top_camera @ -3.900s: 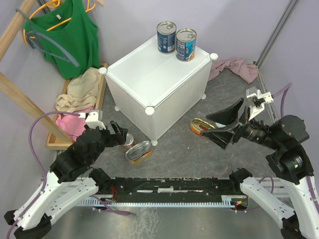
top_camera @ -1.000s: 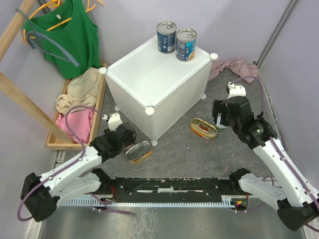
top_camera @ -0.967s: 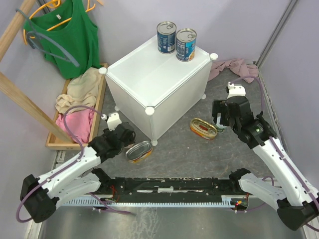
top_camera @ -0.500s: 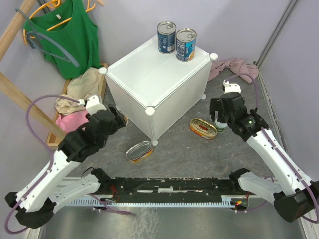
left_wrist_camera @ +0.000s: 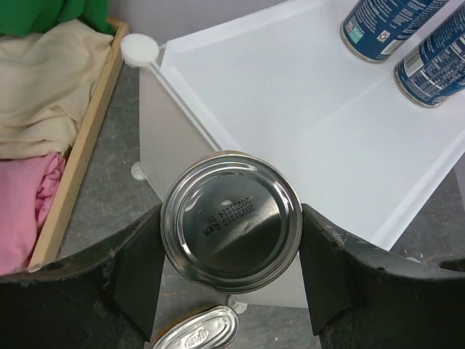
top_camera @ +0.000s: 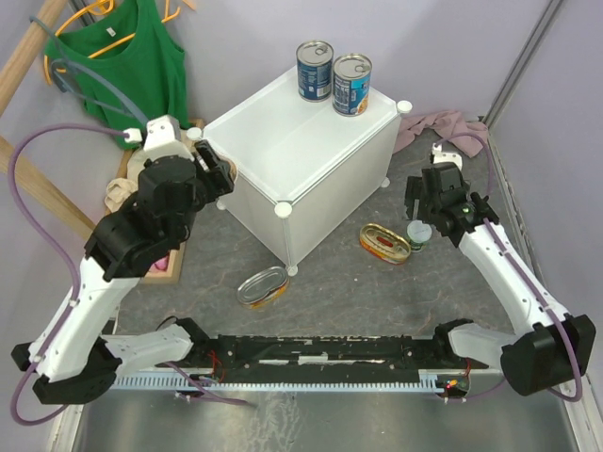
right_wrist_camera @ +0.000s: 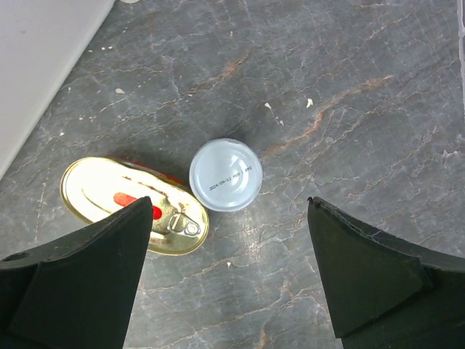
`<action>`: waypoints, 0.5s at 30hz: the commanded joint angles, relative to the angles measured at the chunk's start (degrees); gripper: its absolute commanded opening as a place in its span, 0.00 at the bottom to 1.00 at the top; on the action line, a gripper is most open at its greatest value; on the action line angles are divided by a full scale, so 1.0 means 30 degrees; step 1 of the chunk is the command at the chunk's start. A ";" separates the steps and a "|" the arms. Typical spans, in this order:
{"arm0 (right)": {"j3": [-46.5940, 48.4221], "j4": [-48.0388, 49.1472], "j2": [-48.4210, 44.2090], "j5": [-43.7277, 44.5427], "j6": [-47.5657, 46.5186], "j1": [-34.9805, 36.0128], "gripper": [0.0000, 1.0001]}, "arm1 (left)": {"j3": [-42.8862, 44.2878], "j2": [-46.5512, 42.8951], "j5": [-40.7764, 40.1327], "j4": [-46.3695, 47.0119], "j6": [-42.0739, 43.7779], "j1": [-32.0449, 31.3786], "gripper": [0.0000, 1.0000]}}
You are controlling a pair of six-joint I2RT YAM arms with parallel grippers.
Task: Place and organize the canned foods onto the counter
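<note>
At frame centre, left claw (left_wrist_camera: 231,214) pinches a round silvery metal can (left_wrist_camera: 231,236).
Right claw (right_wrist_camera: 229,200) spread over pale-lidded small can (right_wrist_camera: 225,173).

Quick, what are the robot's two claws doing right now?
Left gripper: shut on the small round silvery-ended metal can.
Right gripper: open, empty, above the small round white-topped can.

top, left wrist share counter (top_camera: 301,141); wrists close, downward

Lilac walls (top_camera: 236,38) enclose a grey marbled floor (top_camera: 330,282); beneath the wooden clothes rack (top_camera: 28,179), hung with a green top (top_camera: 132,66), a wooden tray (left_wrist_camera: 80,156) holds cloths (left_wrist_camera: 43,80).
</note>
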 commanded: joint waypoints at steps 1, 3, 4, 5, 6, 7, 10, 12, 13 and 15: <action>0.0956 0.1077 0.0698 -0.0268 0.0370 -0.0830 0.95 | 0.2027 0.1317 -0.0257 0.2413 0.2206 0.0024 0.03; 0.1064 0.1147 0.1015 -0.0394 0.0439 -0.1209 0.95 | 0.2514 0.2149 -0.0303 0.3236 0.2938 0.0010 0.03; 0.1103 0.1150 0.1177 -0.0478 0.0473 -0.1366 0.95 | 0.2723 0.2580 -0.0353 0.3598 0.3251 -0.0013 0.03; 0.1177 0.1121 0.1325 -0.0503 0.0459 -0.1466 0.95 | 0.2921 0.3077 -0.0458 0.3966 0.3572 0.0007 0.03; 0.1293 0.1048 0.1494 -0.0470 0.0464 -0.1537 0.95 | 0.3144 0.3571 -0.0574 0.4301 0.3891 0.0024 0.03; 0.1432 0.0936 0.1698 -0.0381 0.0440 -0.1617 0.95 | 0.3318 0.3995 -0.0816 0.4680 0.4190 0.0026 0.03; 0.1601 0.0853 0.1981 -0.0245 0.0365 -0.1897 0.96 | 0.3370 0.5116 -0.1128 0.6343 0.5179 0.0060 0.03; 0.1521 0.0938 0.2144 -0.0265 0.0388 -0.2165 0.96 | 0.3712 0.6071 -0.1158 0.7093 0.5662 0.0171 0.03; 0.1478 0.0977 0.2277 -0.0334 0.0382 -0.2316 0.96 | 0.4168 0.6633 -0.1028 0.7266 0.5840 0.0334 0.03; 0.1386 0.1052 0.2562 -0.0388 0.0387 -0.2572 0.96 | 0.5104 0.7798 -0.0277 0.7363 0.5941 0.0865 0.03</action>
